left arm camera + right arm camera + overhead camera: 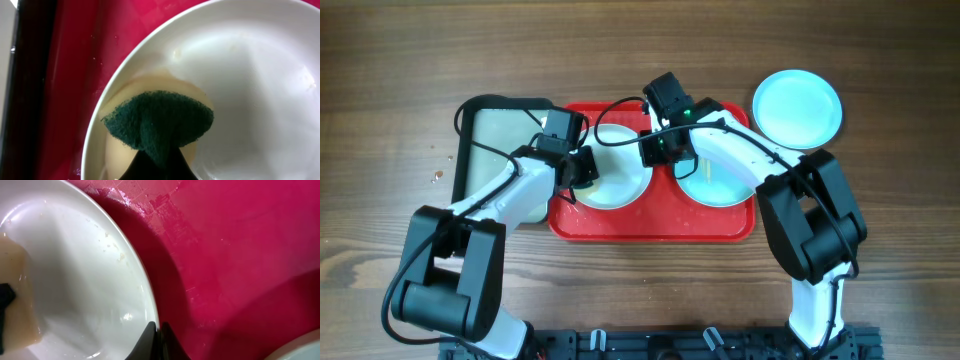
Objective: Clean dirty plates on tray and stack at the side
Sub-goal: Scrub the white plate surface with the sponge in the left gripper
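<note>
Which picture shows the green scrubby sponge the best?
The left wrist view. The sponge fills the middle there, green pad and yellow layer both clear, pinched by the left tool and lying in the white plate. The right wrist view catches only its edge. From overhead, the arm covers it.

White arm shells [525, 195], black joints, black jaws, looping black cables [616, 104], green light [687, 111].

The brown counter [380, 60] shows matt wood grain. The large red rectangular plastic tray [240, 255] is glossy, with a finely ribbed patch. The white round plate [250, 90] is smooth and shiny, smeared pale beige. The dark green scouring pad [160, 122] looks coarse and fibrous, backed by cream sponge [17, 300]. The pale aqua round plate [798, 108] near the counter's far right corner gleams.
</note>
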Tool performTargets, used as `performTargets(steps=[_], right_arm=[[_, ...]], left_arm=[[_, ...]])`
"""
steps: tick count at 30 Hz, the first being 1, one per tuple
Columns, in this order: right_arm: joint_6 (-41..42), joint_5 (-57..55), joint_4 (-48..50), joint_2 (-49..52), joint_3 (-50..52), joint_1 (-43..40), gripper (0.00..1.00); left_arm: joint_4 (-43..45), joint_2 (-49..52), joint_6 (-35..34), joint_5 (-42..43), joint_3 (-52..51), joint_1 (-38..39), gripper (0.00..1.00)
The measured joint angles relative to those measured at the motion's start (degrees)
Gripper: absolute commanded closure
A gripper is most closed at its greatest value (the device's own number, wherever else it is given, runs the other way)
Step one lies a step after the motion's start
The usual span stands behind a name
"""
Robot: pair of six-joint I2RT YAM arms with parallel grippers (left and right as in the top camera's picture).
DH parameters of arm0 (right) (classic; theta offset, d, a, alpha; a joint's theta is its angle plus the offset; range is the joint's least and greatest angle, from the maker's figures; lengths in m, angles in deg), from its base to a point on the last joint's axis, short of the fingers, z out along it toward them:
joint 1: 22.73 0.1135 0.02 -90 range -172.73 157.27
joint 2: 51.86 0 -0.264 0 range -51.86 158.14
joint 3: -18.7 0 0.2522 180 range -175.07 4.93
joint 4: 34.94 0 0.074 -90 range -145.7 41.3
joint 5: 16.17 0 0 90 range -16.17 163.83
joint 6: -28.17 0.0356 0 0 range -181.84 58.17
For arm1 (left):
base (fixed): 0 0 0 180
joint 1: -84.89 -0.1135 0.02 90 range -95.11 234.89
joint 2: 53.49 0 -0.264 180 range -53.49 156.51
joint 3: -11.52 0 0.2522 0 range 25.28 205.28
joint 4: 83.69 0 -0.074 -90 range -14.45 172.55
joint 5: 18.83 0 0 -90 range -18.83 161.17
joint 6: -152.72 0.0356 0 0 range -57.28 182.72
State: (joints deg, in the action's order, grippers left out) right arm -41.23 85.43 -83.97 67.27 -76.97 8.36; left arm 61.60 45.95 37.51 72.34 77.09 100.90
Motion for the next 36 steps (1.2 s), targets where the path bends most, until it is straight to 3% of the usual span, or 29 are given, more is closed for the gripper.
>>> performTargets(steps=[12, 24, 30, 31, 33, 36], right_arm=[[0.0, -1.4, -0.1, 0.0, 0.0, -0.2, 0.96], [0.0, -1.6, -0.2, 0.0, 0.0, -0.3, 0.95], [0.2, -1.6, -0.2, 0.0, 0.0, -0.3, 0.94], [0.2, -1.6, -0.2, 0.0, 0.0, -0.3, 0.89], [0.4, -1.5, -0.2, 0.0, 0.0, -0.3, 0.96], [0.4, -1.5, -0.2, 0.0, 0.0, -0.2, 0.96]], left_arm=[[0.7, 1.1, 0.0, 5.9, 0.7, -1.1, 0.96], [5.6, 2.4, -0.3, 18.5, 0.1, -1.0, 0.96], [1.6, -12.2, 0.1, 11.4, -1.2, -0.3, 0.96], [0.2, -13.5, 0.1, 8.9, -1.2, -0.3, 0.96], [-2.7, -13.4, 0.2, 4.3, -1.2, -0.3, 0.96], [-3.5, -10.7, 0.3, 1.4, -1.2, -0.3, 0.96]])
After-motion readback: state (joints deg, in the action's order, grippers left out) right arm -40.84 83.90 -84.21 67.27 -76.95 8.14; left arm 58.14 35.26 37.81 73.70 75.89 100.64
